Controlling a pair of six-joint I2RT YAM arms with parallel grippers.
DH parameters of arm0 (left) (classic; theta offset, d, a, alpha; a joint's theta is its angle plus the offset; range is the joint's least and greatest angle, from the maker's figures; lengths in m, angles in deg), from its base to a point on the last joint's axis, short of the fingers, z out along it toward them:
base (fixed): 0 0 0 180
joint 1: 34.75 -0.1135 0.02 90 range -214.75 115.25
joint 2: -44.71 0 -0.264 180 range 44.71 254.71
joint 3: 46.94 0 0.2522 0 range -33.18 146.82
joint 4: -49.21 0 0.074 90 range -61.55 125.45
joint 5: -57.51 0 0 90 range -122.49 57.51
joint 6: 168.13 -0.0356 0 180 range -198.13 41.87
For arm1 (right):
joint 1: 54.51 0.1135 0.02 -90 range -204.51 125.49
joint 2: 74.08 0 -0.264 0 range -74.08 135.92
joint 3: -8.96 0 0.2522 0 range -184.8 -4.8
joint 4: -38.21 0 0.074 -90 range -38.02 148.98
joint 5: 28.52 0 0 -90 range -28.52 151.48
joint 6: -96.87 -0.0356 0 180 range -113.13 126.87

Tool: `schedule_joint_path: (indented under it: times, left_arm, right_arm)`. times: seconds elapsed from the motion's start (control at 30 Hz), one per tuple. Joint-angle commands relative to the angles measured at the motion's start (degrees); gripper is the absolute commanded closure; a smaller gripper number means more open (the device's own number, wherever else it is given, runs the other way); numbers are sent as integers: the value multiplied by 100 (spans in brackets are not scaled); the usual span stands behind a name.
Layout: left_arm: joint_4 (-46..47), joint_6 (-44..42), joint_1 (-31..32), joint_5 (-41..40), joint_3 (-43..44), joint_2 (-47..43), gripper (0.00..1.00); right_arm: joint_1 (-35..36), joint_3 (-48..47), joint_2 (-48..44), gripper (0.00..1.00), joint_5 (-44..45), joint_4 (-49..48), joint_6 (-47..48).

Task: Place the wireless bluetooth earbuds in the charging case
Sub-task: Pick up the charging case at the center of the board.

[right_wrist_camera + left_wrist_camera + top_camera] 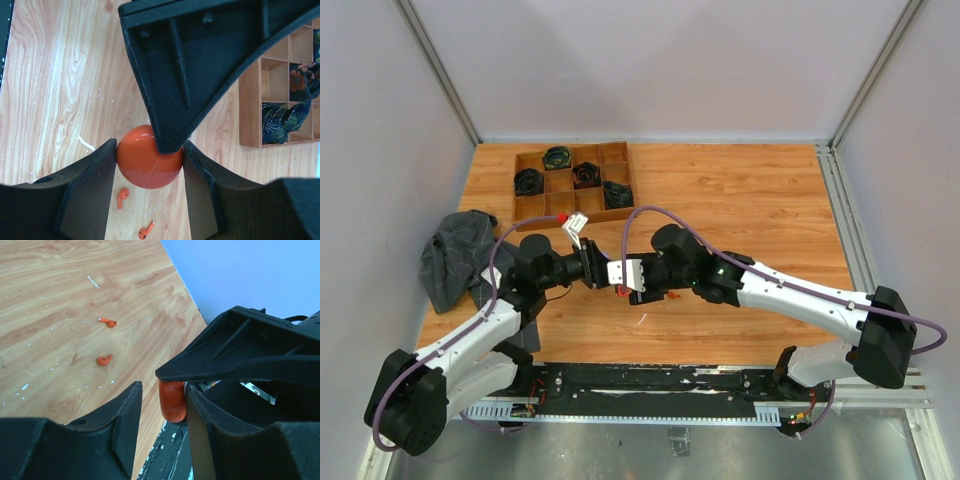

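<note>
Wooden divided tray (532, 158) far left on table (740, 200), dark bundles (528, 182) inside; crumpled grey cloth (455, 258) nearer, left edge.

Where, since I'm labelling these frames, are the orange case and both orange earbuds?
orange case (149, 164): right wrist view, on its glossy front face.
upper earbud (111, 323): left wrist view, on its rounded head.
lower earbud (104, 360): left wrist view, on its rounded body.

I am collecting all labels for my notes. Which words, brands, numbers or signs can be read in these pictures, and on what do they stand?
No text can be read.
The orange case, the two orange earbuds and the wooden tray show no print.
The white tag is too small to read.
</note>
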Motion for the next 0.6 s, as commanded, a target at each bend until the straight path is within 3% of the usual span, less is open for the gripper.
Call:
schedule_joint_path:
  times: [0.0,0.37,0.57]
  left_arm:
    - [217,-5,107,312,92,142,56]
    - [217,-34,216,503,145,350,65]
    - [271,-54,257,683,139,410,83]
  right_arm:
    - [136,-186,21,61,-2,-252,268]
    - [136,-208,41,60,70,-279,499]
    - [136,-188,62,53,180,-328,591]
